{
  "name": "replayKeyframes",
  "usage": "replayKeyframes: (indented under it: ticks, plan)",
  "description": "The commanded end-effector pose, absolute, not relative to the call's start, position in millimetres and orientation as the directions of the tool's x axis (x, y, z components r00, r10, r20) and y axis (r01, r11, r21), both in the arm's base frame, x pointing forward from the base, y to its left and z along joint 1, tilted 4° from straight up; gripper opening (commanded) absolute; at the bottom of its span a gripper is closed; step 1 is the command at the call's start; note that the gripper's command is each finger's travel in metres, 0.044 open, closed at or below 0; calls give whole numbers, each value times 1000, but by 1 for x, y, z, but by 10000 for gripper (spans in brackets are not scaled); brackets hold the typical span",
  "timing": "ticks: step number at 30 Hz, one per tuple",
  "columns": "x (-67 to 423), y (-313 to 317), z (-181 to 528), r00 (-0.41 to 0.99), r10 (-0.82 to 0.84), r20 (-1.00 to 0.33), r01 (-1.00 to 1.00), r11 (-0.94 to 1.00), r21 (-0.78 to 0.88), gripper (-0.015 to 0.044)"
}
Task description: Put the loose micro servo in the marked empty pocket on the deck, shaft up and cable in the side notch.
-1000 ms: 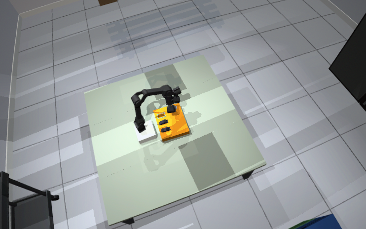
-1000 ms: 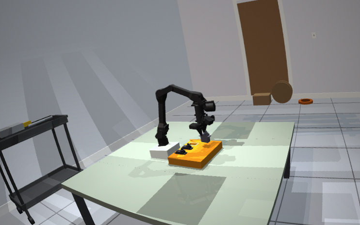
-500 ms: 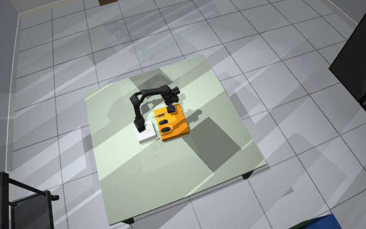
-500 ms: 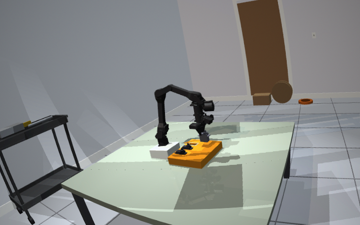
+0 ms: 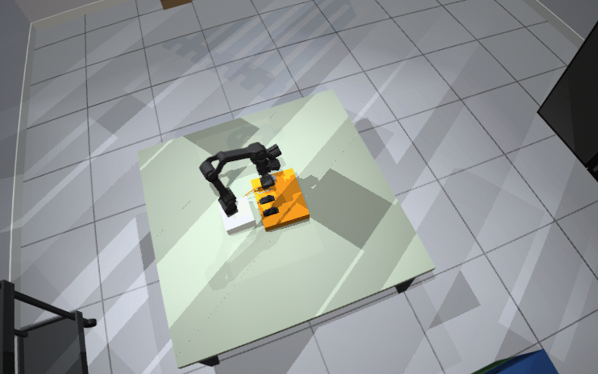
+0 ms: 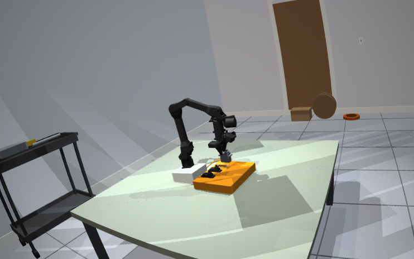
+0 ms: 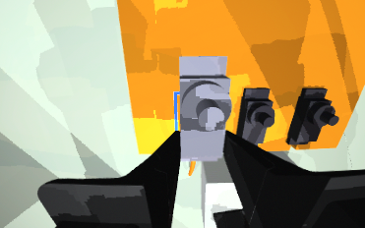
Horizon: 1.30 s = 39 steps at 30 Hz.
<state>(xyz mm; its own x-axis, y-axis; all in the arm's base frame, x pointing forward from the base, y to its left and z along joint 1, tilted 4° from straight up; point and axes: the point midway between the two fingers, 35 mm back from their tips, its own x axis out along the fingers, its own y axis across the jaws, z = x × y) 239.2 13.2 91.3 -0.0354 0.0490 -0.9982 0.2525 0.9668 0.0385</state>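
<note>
My gripper [image 7: 201, 136] [image 6: 224, 153] [image 5: 266, 178] is shut on the grey micro servo [image 7: 203, 110] [image 6: 226, 157] and holds it upright, output shaft up, just above the orange deck [image 7: 284, 44] [image 6: 239, 175] [image 5: 294, 199]. The servo hangs over the deck's end farthest from the two dark seated servos' far side, next to a blue-outlined pocket [image 7: 177, 110] whose edge shows at the servo's left. An orange cable [image 7: 192, 168] hangs below the servo. Two dark servos [image 7: 256, 118] [image 7: 316, 118] [image 5: 266, 201] [image 5: 271, 211] sit in the deck's other pockets.
The arm's white base block [image 5: 238, 222] [image 6: 187, 174] stands beside the deck on the pale green table [image 5: 268, 278] [image 6: 266, 205]. A black cart [image 6: 32, 180] stands off the table's left. A door, a box and an orange ring are far behind.
</note>
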Motion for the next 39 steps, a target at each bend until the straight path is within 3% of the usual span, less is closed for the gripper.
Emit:
replayKeyframes:
  ticks: [1,39]
  plan:
    - [218,19,92,-38,54,-998,256,966,42,0]
    - [203,24,72,-39,54,-998,256,966,43,0]
